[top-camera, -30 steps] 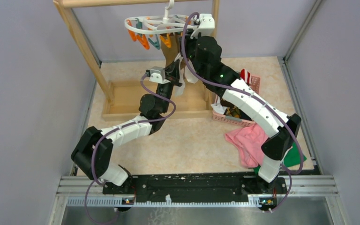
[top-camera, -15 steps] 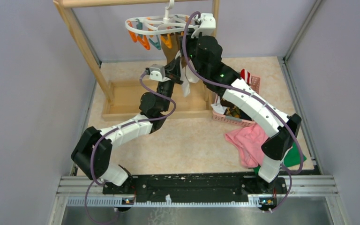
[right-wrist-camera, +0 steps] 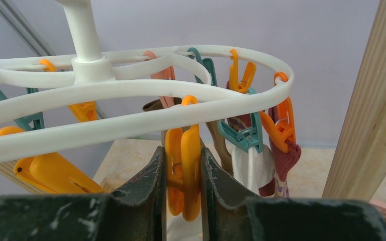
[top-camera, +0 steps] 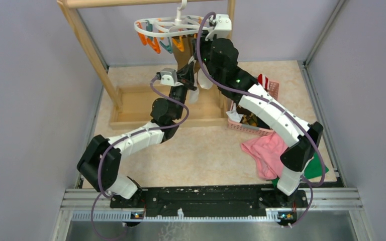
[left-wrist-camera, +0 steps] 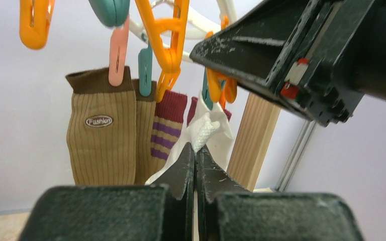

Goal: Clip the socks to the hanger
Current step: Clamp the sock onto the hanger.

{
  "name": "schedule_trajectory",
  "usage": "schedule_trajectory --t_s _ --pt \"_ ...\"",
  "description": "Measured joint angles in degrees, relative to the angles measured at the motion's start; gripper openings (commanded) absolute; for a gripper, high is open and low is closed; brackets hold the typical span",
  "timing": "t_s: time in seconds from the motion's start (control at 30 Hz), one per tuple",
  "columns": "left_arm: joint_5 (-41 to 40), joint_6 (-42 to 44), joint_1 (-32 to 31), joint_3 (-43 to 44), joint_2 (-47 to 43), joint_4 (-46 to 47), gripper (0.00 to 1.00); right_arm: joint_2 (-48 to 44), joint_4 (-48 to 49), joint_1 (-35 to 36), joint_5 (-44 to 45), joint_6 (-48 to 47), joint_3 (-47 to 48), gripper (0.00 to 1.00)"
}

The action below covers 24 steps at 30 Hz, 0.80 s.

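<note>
From above, the hung socks (top-camera: 183,59) are largely covered by the right arm (top-camera: 222,56), and the pink basket's (top-camera: 246,127) contents are too small to be told. In the left wrist view the hanger (left-wrist-camera: 201,27) is cut off by the top edge and the white sock's (left-wrist-camera: 216,135) lower part is hidden behind the left gripper (left-wrist-camera: 196,150). The orange clip's (right-wrist-camera: 190,165) lower end is in plain view between the right gripper's (right-wrist-camera: 182,150) fingers (right-wrist-camera: 148,175)

The hanger (right-wrist-camera: 130,124) is smooth, glossy white plastic; the tan sock (left-wrist-camera: 100,150) is ribbed knit cloth; the rack post (right-wrist-camera: 377,110) is matt wood.
</note>
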Motion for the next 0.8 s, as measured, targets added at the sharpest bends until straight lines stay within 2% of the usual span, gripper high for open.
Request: schedule_trajectory --t_s 0.23,0.33,0.47,0.57,0.8 --pt "0.5 -1.9 0.1 0.0 1.1 -3.2 0.0 0.0 0.0 -0.4 -0.5 0.7 0.0 0.0" --pt "4.2 -5.3 1.2 -1.3 0.4 -3.2 0.0 -0.1 0.6 -0.7 -1.3 0.8 -0.8 0.0" --pt "16.0 -12.1 5.1 -7.1 -2.8 -2.6 0.0 -0.2 2.4 -1.3 -3.0 1.2 -2.5 0.0" --pt "25.2 -17.7 10.9 -10.5 -5.2 -1.0 0.0 -0.7 3.2 -1.6 -3.8 1.5 -3.4 0.0" --pt "47.5 -29.3 19.1 -14.7 -6.9 8.8 0.0 -1.9 3.5 -2.2 -4.9 1.6 -4.5 0.0"
